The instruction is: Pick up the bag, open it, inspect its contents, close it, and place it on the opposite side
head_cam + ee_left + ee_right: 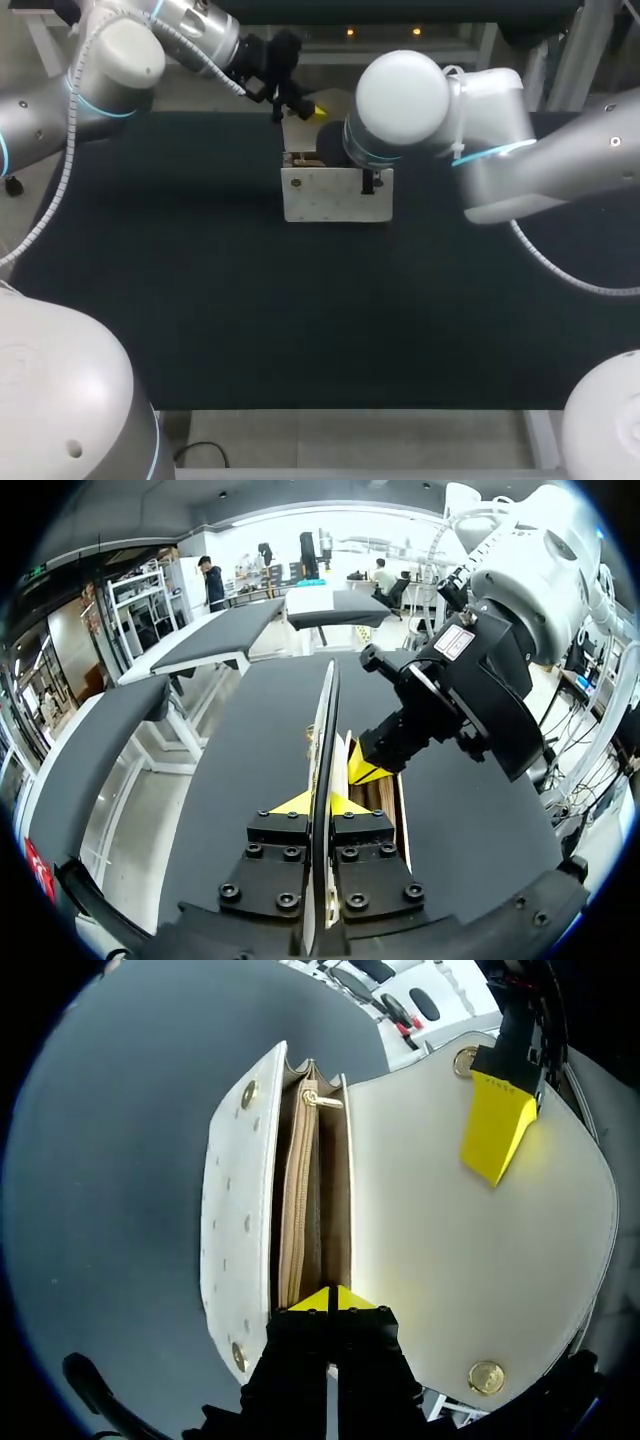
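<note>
You have the left gripper (322, 802) clamped tight on the edge of the raised flap (325, 730). The white bag (337, 195) stands mid-table (200, 300), far side, mouth open. The right gripper (330, 1298) comes down at a slant, jaws narrow and pinched on the bag's right-hand end at its mouth.

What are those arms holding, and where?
Left jaws pinch the open flap of the white leather bag; right jaws seem to pinch its inner wall.
</note>
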Controlling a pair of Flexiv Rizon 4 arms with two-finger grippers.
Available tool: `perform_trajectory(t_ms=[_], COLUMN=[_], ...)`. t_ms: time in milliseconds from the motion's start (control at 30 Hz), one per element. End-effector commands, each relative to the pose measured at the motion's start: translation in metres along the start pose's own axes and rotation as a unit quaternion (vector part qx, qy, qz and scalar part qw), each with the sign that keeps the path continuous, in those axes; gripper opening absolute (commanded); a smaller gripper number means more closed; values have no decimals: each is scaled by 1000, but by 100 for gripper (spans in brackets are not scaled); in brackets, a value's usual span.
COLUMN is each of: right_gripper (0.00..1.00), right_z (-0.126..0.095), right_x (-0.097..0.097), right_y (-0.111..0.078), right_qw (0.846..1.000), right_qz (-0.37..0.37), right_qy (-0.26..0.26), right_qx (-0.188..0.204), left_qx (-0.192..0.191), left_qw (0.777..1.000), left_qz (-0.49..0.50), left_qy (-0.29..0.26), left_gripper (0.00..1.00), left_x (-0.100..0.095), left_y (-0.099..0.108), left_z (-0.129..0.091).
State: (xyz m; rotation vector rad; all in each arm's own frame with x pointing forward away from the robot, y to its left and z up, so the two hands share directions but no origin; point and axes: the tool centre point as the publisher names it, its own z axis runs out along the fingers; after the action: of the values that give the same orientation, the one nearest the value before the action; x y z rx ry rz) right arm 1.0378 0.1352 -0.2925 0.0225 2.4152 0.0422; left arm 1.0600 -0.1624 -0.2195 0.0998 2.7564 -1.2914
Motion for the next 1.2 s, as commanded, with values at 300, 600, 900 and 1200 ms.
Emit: perform_trajectory(t_ms=[300,600,900,1200], right_gripper=[0,0,5,21], right_z=[14,10,20,29], right_x=[21,32,36,27], right_y=[7,5,2,5], right_qw=[999,999,998,999], right_qz=[-8,-5,2,5], right_qy=[31,46,58,53], right_qx=[2,9,17,10], left_qx=[15,17,22,14], left_qw=[1000,999,998,998], left_qz=[-15,-21,-19,-25], left_qy=[11,27,57,62], left_gripper=[0,0,0,0], left_x=[-2,-2,5,2], left_y=[1,0,-1,3], left_z=[-3,-4,-2,2])
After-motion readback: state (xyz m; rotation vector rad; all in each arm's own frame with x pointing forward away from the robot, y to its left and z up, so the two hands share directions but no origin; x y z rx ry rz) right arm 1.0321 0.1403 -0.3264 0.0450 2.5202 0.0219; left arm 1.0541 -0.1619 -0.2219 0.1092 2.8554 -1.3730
